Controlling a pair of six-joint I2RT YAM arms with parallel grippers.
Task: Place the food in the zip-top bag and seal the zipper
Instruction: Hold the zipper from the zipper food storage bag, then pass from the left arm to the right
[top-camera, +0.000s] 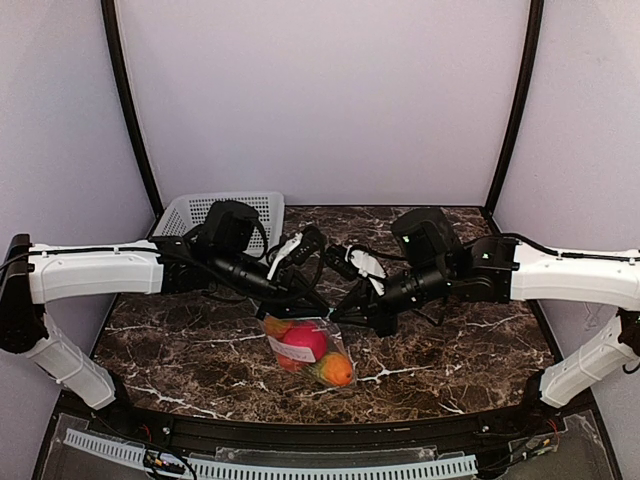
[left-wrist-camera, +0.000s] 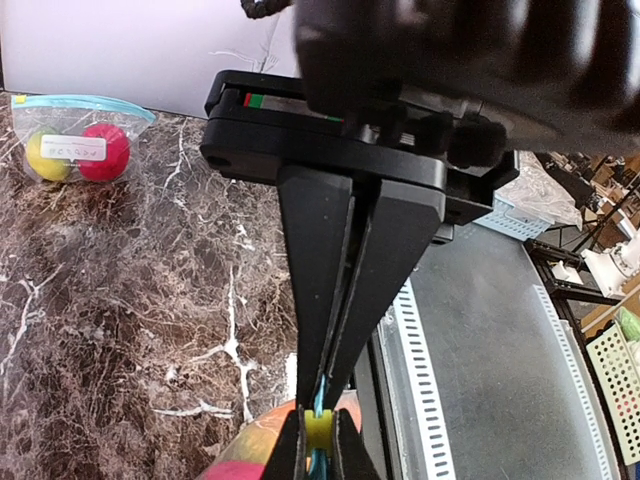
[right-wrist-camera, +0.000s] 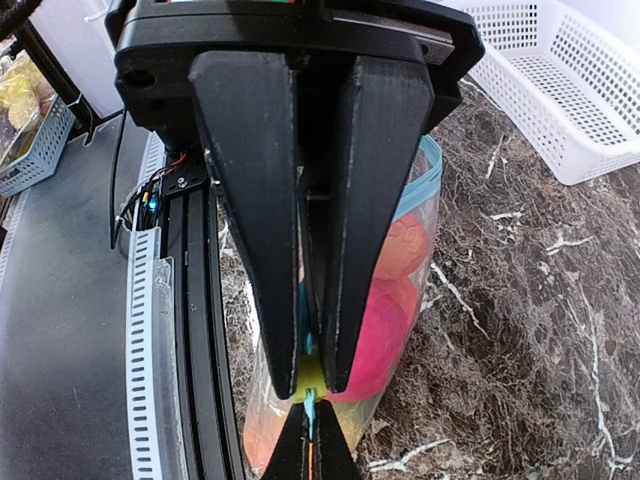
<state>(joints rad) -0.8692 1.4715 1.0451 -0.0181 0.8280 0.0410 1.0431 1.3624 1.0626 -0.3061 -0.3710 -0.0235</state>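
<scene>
- The food (top-camera: 305, 342) sits inside the zip-top bag (top-camera: 338, 355) on the table (top-camera: 470, 350) (loading looks done).
- Left gripper (left-wrist-camera: 322, 395) and right gripper (right-wrist-camera: 310, 378), jaws together, both pinch its blue zipper (right-wrist-camera: 432, 168); pressing it shut along its length looks not yet done.

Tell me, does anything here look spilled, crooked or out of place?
Nothing is spilled: the fruits sit inside the zip-top bag, whose top both arms' jaws pinch. One oddity: the left wrist view shows a second bag holding a yellow and a red fruit, lying apart by the wall.
</scene>
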